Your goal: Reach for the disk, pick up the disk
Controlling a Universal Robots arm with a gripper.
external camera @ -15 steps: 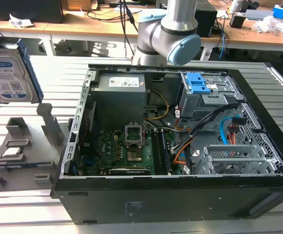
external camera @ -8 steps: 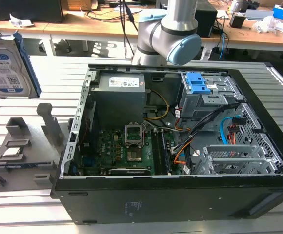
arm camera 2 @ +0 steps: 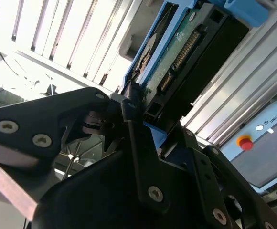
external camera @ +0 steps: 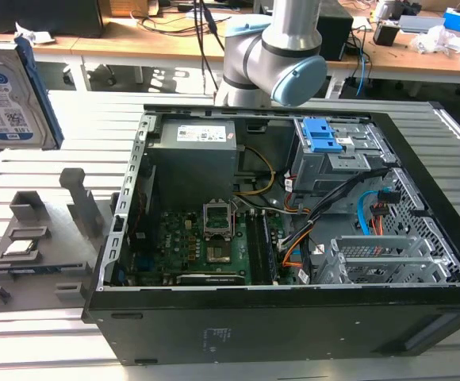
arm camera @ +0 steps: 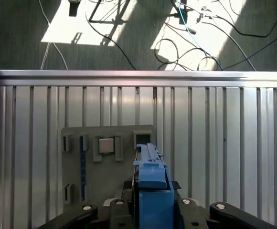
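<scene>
The disk (external camera: 8, 95) is a silver hard drive with a white-and-blue label and blue side rails. It hangs upright in the air at the exterior view's far left, above the slatted table. In the second wrist view my gripper (arm camera 2: 131, 102) is shut on the disk (arm camera 2: 186, 47), with its black fingers (arm camera 2: 138, 143) clamped at the edge by the connector. In the first wrist view the disk's blue rail (arm camera: 150, 183) stands edge-on between the gripper's black body parts. Below it lies a grey fixture plate (arm camera: 105, 191).
An open black computer case (external camera: 293, 238) lies on the table with a motherboard, cables and a drive cage with blue latches (external camera: 321, 135). The grey fixture (external camera: 47, 238) beside it holds a small square chip (external camera: 22, 248). The arm's base (external camera: 277, 55) stands behind the case.
</scene>
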